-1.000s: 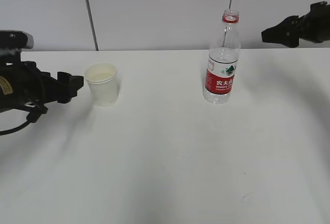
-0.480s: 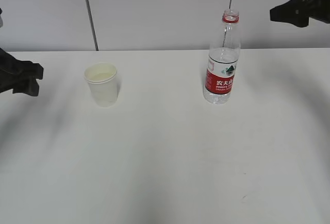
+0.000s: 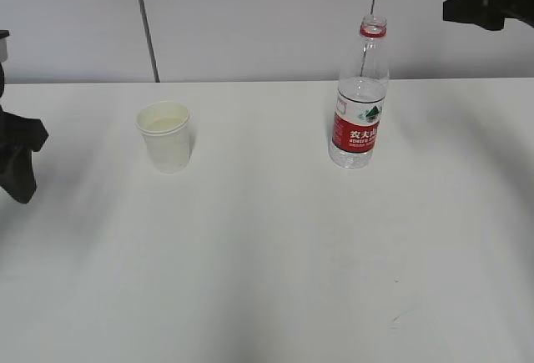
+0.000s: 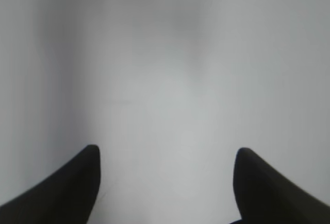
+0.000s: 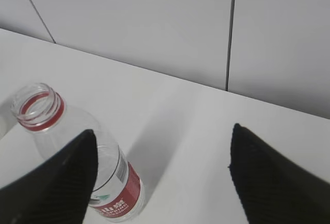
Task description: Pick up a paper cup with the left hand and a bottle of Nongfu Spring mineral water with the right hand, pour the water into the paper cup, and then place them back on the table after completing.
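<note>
A white paper cup [image 3: 165, 135] stands upright on the white table [image 3: 267, 246] at the left, with some liquid in it. An uncapped clear bottle with a red label [image 3: 360, 98] stands upright right of centre, holding clear water low down; it also shows in the right wrist view [image 5: 77, 149]. My left gripper [image 3: 21, 158] is at the far left edge, apart from the cup; the left wrist view shows it open [image 4: 165, 154] over bare table. My right gripper [image 3: 467, 4] hangs high at the top right, open [image 5: 162, 134], apart from the bottle.
A grey panelled wall [image 3: 250, 12] with dark seams runs behind the table. A faint dark scuff mark [image 3: 399, 320] lies near the table's front right.
My left gripper has drawn back left, away from the cup, to the frame edge. My right gripper has risen and moved further right, away from the bottle.
</note>
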Robot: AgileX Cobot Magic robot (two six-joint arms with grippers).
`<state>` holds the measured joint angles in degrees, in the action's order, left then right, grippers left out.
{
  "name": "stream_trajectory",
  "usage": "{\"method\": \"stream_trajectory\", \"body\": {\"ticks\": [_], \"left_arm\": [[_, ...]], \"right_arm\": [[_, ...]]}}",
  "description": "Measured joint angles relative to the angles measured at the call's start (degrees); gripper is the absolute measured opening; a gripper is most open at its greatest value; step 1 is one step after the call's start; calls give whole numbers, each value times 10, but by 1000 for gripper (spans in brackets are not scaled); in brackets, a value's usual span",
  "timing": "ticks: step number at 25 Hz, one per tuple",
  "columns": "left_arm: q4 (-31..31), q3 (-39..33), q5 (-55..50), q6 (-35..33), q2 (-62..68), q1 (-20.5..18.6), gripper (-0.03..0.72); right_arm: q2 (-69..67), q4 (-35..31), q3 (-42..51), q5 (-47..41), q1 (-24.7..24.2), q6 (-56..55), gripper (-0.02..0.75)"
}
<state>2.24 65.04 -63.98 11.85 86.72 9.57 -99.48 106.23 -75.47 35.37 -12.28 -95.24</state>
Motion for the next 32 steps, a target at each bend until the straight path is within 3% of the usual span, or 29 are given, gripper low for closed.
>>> {"method": "stream_trajectory", "body": {"ticks": [8,26,32], "left_arm": [[-1,-6,-55,-28,-50,0,490],[-19,-177,-70,-29,-408,0,483],[-19,-268,-36,-29,-571,0,452]], "right_arm": [[0,0,0,-1,0,-23,590],[0,0,0,-2,0,-27,590],[0,0,0,-2,0,-27,590]]}}
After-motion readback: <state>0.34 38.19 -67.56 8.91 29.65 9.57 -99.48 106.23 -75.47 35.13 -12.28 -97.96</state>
